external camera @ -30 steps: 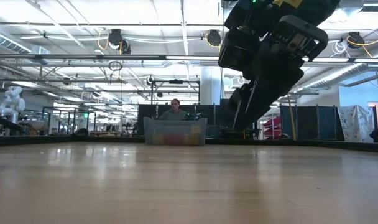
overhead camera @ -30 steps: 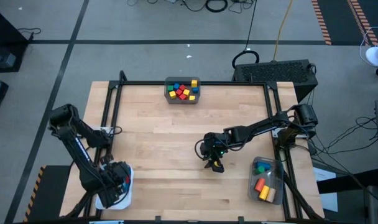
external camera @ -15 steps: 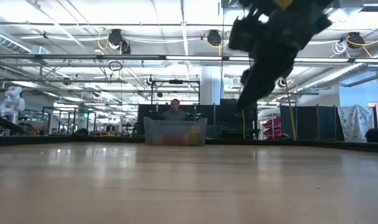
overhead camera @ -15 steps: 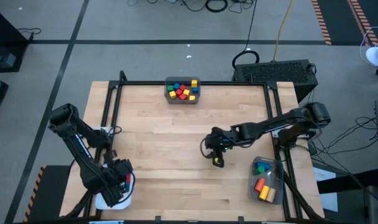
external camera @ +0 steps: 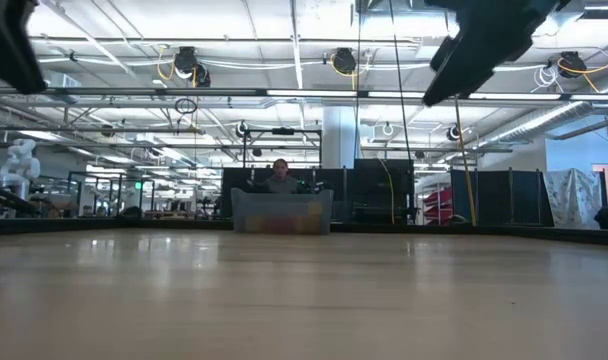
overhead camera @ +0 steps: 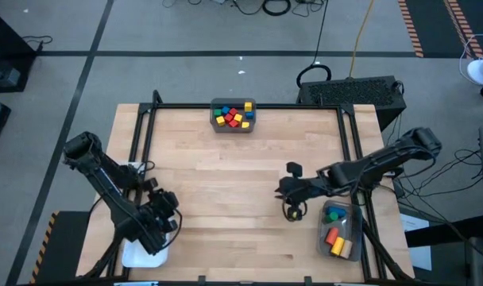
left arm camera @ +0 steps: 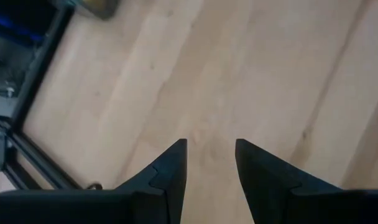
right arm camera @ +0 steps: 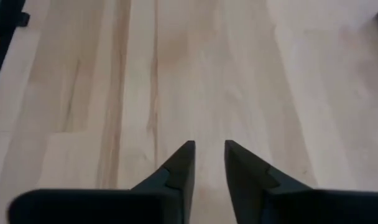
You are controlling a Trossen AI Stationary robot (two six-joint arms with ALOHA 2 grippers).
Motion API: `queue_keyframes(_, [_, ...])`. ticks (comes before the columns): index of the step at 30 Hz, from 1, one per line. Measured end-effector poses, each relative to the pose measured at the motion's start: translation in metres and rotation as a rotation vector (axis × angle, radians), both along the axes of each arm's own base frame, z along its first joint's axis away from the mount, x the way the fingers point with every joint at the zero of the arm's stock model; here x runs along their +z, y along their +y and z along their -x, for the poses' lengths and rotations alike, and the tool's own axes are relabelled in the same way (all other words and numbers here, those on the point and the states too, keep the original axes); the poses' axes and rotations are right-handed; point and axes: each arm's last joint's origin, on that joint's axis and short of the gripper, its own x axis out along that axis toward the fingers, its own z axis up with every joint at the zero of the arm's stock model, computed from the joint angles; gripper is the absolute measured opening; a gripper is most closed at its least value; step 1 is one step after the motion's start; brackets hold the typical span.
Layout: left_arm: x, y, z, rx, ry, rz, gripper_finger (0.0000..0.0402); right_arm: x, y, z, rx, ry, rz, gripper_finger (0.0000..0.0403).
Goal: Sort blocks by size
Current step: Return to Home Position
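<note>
Bare wood fills the middle of the surface (overhead camera: 226,183), with nothing loose on it. Over that wood, towards the left edge, the left gripper (left arm camera: 211,144) hangs with its fingers apart and nothing between them. The right gripper (right arm camera: 209,146) does the same on the right side, its gap narrower and also empty. Both are held clear of the bins, which fits the homing step now in hand; I judge the sorting itself finished.

Just beside the right gripper, a clear bin (overhead camera: 339,230) holds green, blue, orange and yellow blocks (overhead camera: 334,236). A grey bin (overhead camera: 233,115) at the far edge holds smaller red, yellow and blue ones. Under the left arm (overhead camera: 118,199) a white bin (overhead camera: 138,254) shows only part of its rim, so its contents are hidden.

Only the high view takes in all three bins. The wrist views give the finger gaps it cannot resolve. The low view adds a person (external camera: 280,176) seated behind the far bin.
</note>
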Motion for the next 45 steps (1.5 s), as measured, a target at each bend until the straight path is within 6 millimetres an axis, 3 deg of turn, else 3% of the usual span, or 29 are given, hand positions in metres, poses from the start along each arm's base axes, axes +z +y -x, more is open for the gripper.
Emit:
queue_keyframes(9, [0.003,0.016,-0.015,0.006,-0.072,-0.121,0.0138,0.01,0.016,0.015,0.117,-0.056,0.253,0.0004])
queue_keyframes(14, [0.003,0.027,-0.027,0.072,-0.149,-0.145,0.0138,0.007,0.011,0.021,0.067,-0.002,0.354,0.0006])
queue_keyframes(19, [0.003,0.036,-0.041,0.049,-0.151,-0.177,0.0138,0.005,0.004,0.029,-0.098,0.034,0.39,0.0002])
queue_keyframes(26, [0.003,0.054,-0.058,0.079,-0.142,-0.191,0.0138,0.013,0.005,0.034,-0.077,0.0,0.368,0.0006])
queue_keyframes(30, [0.006,0.057,-0.064,0.046,-0.194,-0.253,0.0138,0.025,0.002,0.04,-0.079,-0.058,0.324,0.0006])
queue_keyframes(34, [0.016,0.059,-0.064,0.019,-0.253,-0.254,0.0138,0.047,0.003,0.049,0.043,-0.177,0.23,0.0006])
queue_keyframes(39, [0.036,0.061,-0.059,-0.047,-0.329,-0.227,0.0138,0.072,-0.001,0.067,0.107,-0.322,0.201,0.0002])
queue_keyframes(45, [0.062,0.065,-0.053,-0.129,-0.438,-0.208,0.0138,0.088,-0.01,0.088,0.094,-0.4,0.177,0.0002])
